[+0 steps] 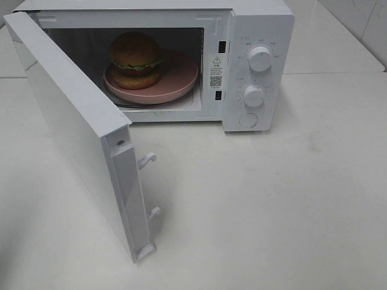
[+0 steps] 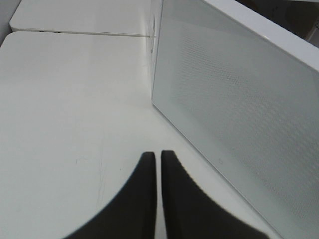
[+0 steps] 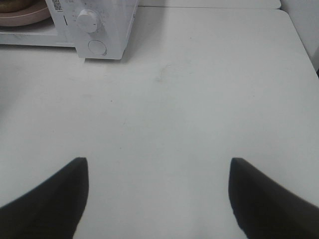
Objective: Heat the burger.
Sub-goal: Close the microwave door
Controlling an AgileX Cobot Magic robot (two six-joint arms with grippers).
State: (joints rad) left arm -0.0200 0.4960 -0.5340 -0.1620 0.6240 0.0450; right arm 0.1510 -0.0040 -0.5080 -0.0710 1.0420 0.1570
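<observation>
Wide-open microwave door (image 1: 69, 121) is seen nearest, hinged at the left. Farther back, the burger (image 1: 135, 57) is found sitting on a pink plate (image 1: 180, 84) inside the microwave (image 1: 260, 30). Left claw (image 2: 158, 162) is pinched closed on nothing, near the door's outer face. Right claw (image 3: 158, 164) is spread wide and empty above the desk (image 1: 272, 211).
</observation>
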